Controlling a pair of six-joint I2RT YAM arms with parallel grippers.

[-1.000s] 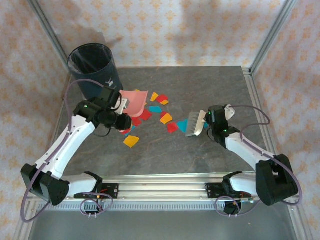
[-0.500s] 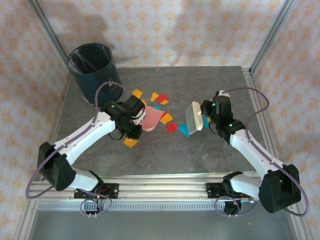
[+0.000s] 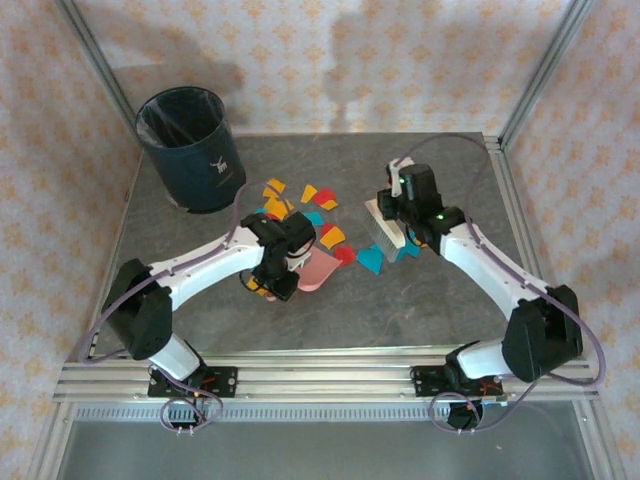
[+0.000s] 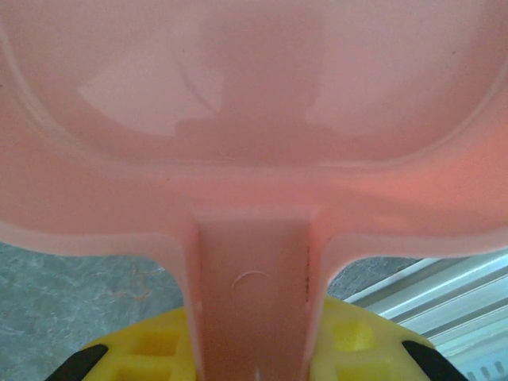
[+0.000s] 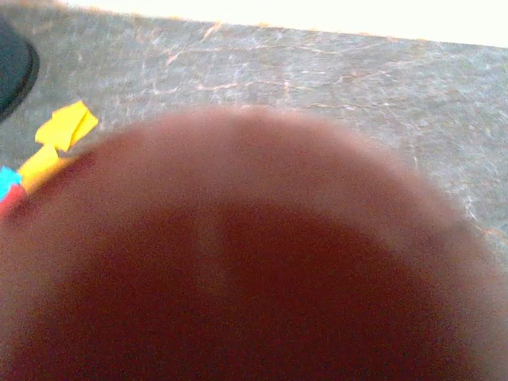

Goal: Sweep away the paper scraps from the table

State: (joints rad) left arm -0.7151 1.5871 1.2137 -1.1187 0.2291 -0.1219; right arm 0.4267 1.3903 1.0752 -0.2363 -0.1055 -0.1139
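— Just ahead of the left pincer (image 3: 288, 268), seen from overhead, a pink dustpan (image 3: 318, 272) is held over the table (image 3: 450, 300), its handle end lost under the wrist. Can you read the grip?
— Closed tight on the handle, as far as the arm lets me see. The paper scraps (image 3: 332, 236) are spread beyond that pincer and to either side, between it and the right pincer (image 3: 398, 213). A few are half covered by the arm.
— And the right one?
— Clamped on a brush (image 3: 384, 228), with the bristles just beside a teal scrap. The wrist hides where fingers meet brush.
— What's changed?
— Half a second back the dustpan was farther out, above the scraps. Now it's drawn back and slightly right. A second ago it was up by the bin (image 3: 190, 150). The right pincer has swung outward and in toward the pile.
— Left wrist view?
— Yellow fingers (image 4: 151, 349) pinch narrowly on the dustpan handle. The pan is cut off on three sides. Grey table (image 4: 63, 278) shows lower left and silver rails (image 4: 444, 286) lower right.
— Right wrist view?
— There's a blurred dark reddish mass (image 5: 238, 278) against the lens, and I can't tell what it is. Beyond it lies the table, with yellow scraps off to its left, a teal sliver clipped by the edge, and the bin's dark rim in the corner.
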